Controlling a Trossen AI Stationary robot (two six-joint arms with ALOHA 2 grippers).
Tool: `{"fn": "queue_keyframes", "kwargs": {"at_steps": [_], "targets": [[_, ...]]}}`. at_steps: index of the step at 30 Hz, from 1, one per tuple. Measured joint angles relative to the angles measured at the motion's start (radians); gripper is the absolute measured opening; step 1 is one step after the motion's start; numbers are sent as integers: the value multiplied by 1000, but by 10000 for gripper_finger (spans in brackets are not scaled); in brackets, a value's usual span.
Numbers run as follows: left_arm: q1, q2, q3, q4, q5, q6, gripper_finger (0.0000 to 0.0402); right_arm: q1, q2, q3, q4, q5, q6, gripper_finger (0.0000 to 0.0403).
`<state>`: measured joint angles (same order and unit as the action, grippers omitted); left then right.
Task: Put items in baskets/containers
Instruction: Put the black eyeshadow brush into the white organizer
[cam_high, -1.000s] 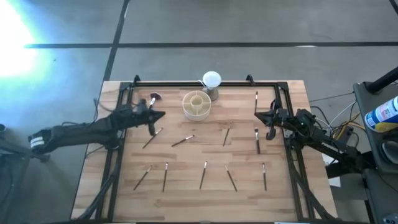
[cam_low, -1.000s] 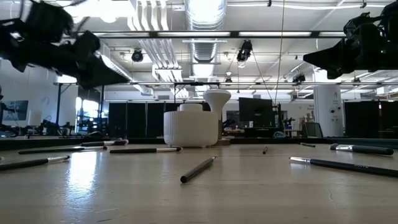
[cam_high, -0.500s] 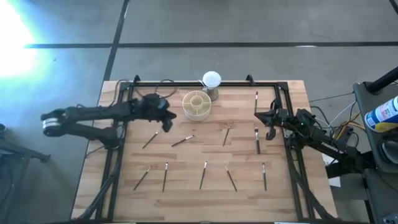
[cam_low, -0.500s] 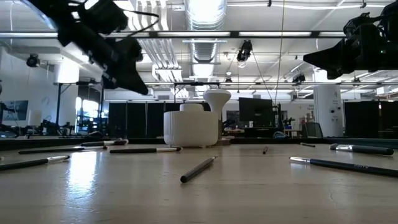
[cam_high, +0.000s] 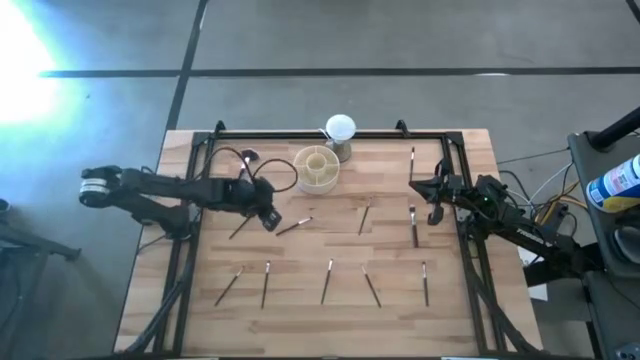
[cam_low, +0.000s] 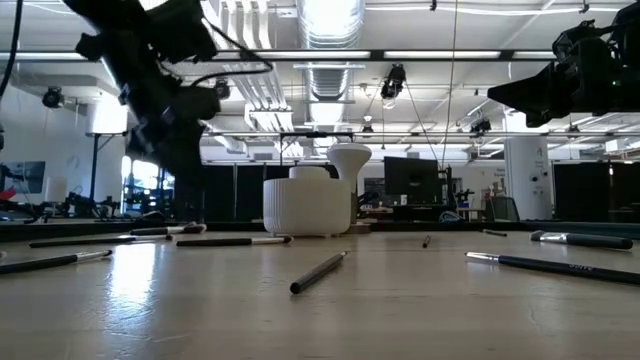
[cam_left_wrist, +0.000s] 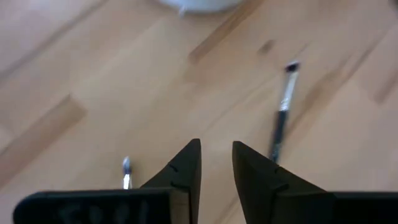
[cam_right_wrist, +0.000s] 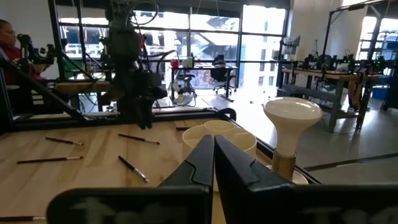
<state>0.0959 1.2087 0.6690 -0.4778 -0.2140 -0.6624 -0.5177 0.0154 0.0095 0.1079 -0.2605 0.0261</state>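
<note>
Front row: five makeup brushes are lying spaced along the near edge of the wooden table (cam_high: 400, 320), e.g. one at centre (cam_high: 326, 281), all flat on the boards, well apart from each other.

Middle row: left gripper (cam_high: 270, 220) is hanging over the boards between two brushes, one (cam_high: 243, 222) to its outer side, one (cam_high: 294, 226) toward table centre. In the left wrist view its fingers (cam_left_wrist: 186, 171) are standing slightly parted with bare wood showing in the gap; nothing pinched. Right gripper (cam_high: 434, 212) is waiting near the right rail, fingers pressed together, empty, just beside a brush (cam_high: 414, 226).

Far row: cream divided organiser (cam_high: 316, 168) is sitting near the back rail, just beside a white ball on a stand (cam_high: 340, 130). Dark-headed brush (cam_high: 246, 155) is lying to the organiser's left.

Handling judgement: brushes are probably very light, stiff in the handle, soft at the tip, and lying low on the wood, so liable to roll or skid. Best hold looks like mid-handle, fingers straddling across the shaft, clear of the bristles.
</note>
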Motion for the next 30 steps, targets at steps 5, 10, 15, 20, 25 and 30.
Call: {"fn": "queue_keyframes", "kwargs": {"at_steps": [5, 10, 15, 20, 25, 30], "targets": [[6, 18, -66, -21, -51, -56, 86, 0, 0, 0, 0, 0, 0, 8], [6, 54, -105, -34, -91, -90, 86, 0, 0, 0, 0, 0, 0, 8], [6, 83, -131, -18, -150, -97, 86, 0, 0, 0, 0, 0, 0, 8], [7, 94, -158, 52, -190, -98, 86, 0, 0, 0, 0, 0, 0, 8], [11, 112, -190, 147, -192, -80, 86, 0, 0, 0, 0, 0, 0, 8], [11, 135, -198, 157, -197, -95, 85, 0, 0, 0, 0, 0, 0, 8]]}}
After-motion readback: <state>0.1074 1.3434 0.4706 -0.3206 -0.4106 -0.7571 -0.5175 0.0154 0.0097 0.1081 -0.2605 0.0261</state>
